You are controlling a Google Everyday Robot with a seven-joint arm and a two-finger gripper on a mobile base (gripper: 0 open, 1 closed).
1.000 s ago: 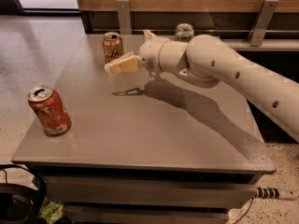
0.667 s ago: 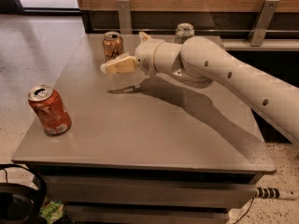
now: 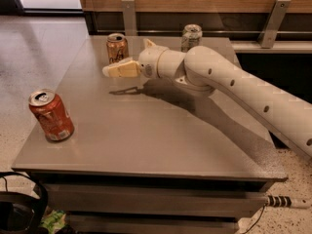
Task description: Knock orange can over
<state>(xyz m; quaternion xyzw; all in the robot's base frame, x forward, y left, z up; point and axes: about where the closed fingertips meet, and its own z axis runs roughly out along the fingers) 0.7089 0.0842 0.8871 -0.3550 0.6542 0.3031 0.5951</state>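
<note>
Grey table (image 3: 146, 140), jaws by orange can (image 3: 117, 48) (upright)

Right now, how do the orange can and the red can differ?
Colour: the orange can is copper-gold, the red can deeper red-orange with white marks. Place: the orange can stands far back on the table, behind the gripper; the red can at the front left. Both upright.

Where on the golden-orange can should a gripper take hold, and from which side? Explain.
Around its round side wall, about mid-height, coming in level from the near side. The orange can stands upright near the far edge of the table, and the gripper hangs just in front of it, above the tabletop.
</note>
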